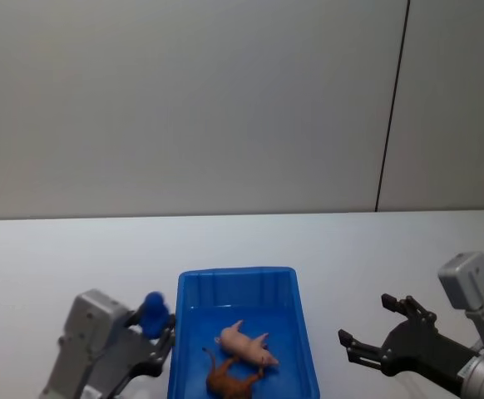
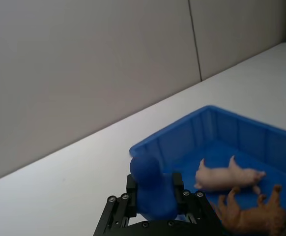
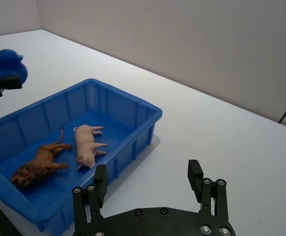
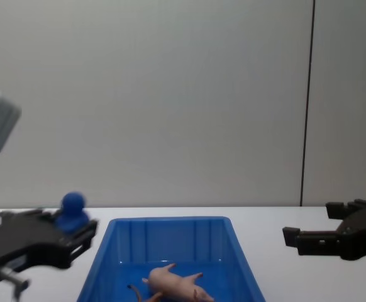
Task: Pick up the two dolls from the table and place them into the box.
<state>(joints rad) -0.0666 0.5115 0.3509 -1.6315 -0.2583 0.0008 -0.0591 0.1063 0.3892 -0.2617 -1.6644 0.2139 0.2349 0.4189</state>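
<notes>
Head view: the blue box (image 1: pixel 239 332) sits on the white table (image 1: pixel 76 249) at the near centre, with the pink pig doll (image 1: pixel 247 343) and the brown maned doll (image 1: pixel 229 381) already lying on their sides inside it. The left gripper (image 1: pixel 155 326) hangs just left of the box's far-left corner, clenched on a small blue figure (image 1: pixel 152 310). The right gripper (image 1: pixel 381 326) hovers to the right, apart from the box, spread and empty.

Left wrist view: the blue figure (image 2: pixel 150 187) is pinched between the fingers (image 2: pixel 131 196) over bare table beside the rim, not over the inside. What this figure is I cannot say for sure; it looks like a rounded toy.

Right wrist view: both dolls rest well inside the walls, the pig (image 3: pixel 86 144) beside the brown one (image 3: pixel 39 163), nothing overhanging. The right fingers (image 3: pixel 100 181) stand wide apart above bare table.

Chest view: the left gripper (image 4: pixel 76 231) rides above rim height.

Judging from this, the two named dolls are not both placed yet. The blue figure goes in too: the left arm should move right until clear of the rim, lower over open floor away from the dolls, then let go.
</notes>
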